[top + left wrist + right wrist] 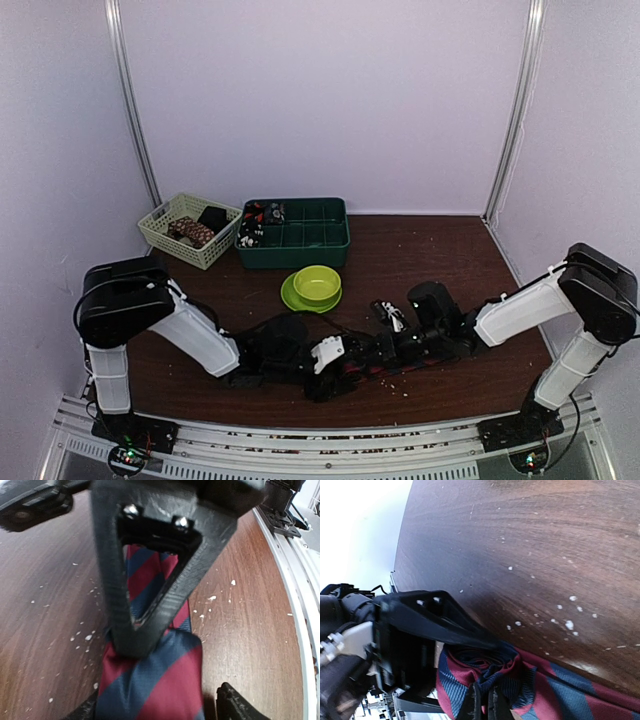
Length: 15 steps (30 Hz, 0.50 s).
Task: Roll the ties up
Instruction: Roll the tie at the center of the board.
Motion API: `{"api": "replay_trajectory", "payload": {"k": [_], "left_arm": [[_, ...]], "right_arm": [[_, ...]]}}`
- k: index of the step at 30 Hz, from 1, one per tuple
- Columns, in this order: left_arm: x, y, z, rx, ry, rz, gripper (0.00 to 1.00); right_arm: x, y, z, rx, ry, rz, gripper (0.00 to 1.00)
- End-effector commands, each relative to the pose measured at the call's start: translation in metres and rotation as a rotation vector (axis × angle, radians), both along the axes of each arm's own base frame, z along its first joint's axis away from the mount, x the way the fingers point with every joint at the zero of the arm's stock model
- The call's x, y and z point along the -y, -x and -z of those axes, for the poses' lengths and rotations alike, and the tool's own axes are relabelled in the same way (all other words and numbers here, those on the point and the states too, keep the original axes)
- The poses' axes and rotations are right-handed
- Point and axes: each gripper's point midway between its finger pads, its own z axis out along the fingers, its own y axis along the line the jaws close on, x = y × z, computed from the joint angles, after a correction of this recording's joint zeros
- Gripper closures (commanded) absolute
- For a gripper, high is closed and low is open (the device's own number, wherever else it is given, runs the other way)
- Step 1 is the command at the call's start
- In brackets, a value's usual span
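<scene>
**Striped tie mostly buried under two grippers**

From above, the tie (352, 376) shows only as red slivers at 5 o'clock of the lime-green bowl (317, 283). The rest is covered by the two grippers, which meet over it near the front edge of the surface (440, 260). Its full length cannot be followed, as both wrist views cut it off at the frame's edge. The bowl sits on a matching plate (290, 297). A dark green tray (295, 255) lies at its 12 o'clock and a pale basket (175, 245) at its 10 o'clock. Both hold dark patterned items too small to make out.

The right gripper (484, 702) is clenched, its tips together on a bunched fold of the red-and-navy fabric, which heaps up around them. In the left wrist view its black triangular finger fills the upper middle and partly hides the tie behind it.

The left gripper (157, 702) is released. Its fingers (235, 705) stand apart at 5 and 7 o'clock, only their tips in frame, with the tie's rolled-up part bulging between them. White specks (232, 582) dot the wood.
</scene>
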Motion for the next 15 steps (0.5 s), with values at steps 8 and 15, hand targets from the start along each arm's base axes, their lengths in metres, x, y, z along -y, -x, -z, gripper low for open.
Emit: {"api": "replay_trajectory", "payload": {"k": [8, 15], "left_arm": [[0.009, -0.008, -0.031, -0.02, 0.117, -0.06, 0.22], [0.021, -0.018, -0.024, -0.082, 0.166, -0.122, 0.22]], "right_arm": [[0.069, 0.016, 0.069, -0.042, 0.291, 0.063, 1.0], [0.08, 0.013, 0.077, -0.006, 0.348, 0.079, 1.0]]}}
